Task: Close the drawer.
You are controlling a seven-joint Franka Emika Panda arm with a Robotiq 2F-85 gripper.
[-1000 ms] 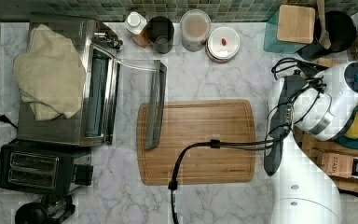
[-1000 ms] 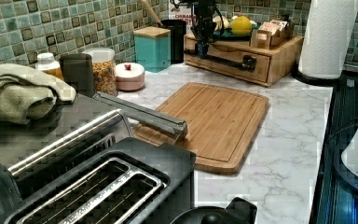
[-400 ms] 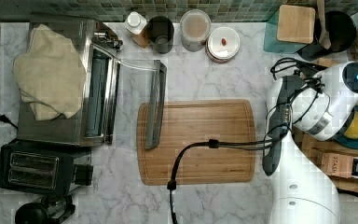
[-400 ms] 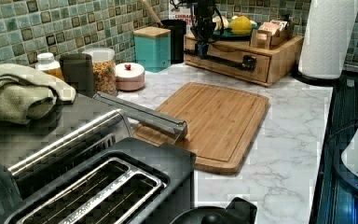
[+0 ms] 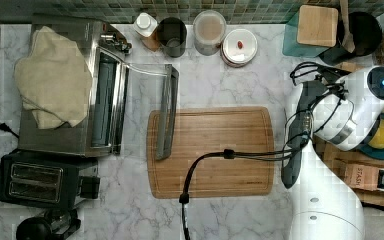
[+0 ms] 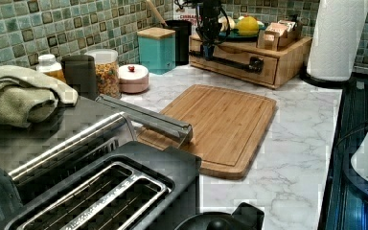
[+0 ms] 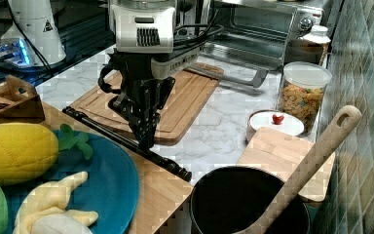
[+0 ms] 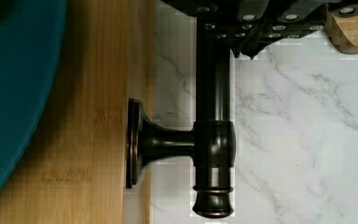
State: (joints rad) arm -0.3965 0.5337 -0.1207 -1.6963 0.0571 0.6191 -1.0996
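Note:
The drawer (image 6: 235, 56) sits in a low wooden box at the left view's far end, its front flush with the box. A dark bar handle (image 7: 168, 165) runs along the front. My gripper (image 7: 145, 140) reaches down from above and is shut on that handle (image 8: 214, 107) near its end post. In the left view the gripper (image 6: 208, 48) hangs at the left end of the drawer front. In the top view the arm (image 5: 340, 115) covers the box, so the drawer is hidden there.
A blue plate of toy fruit (image 7: 102, 185) rests on the box. A wooden cutting board (image 5: 210, 150) lies mid-counter. The toaster oven's door (image 5: 166, 110) hangs open over the board's edge. Jars (image 5: 209, 31), a black utensil pot (image 7: 246, 200) and a paper towel roll (image 6: 338, 38) stand nearby.

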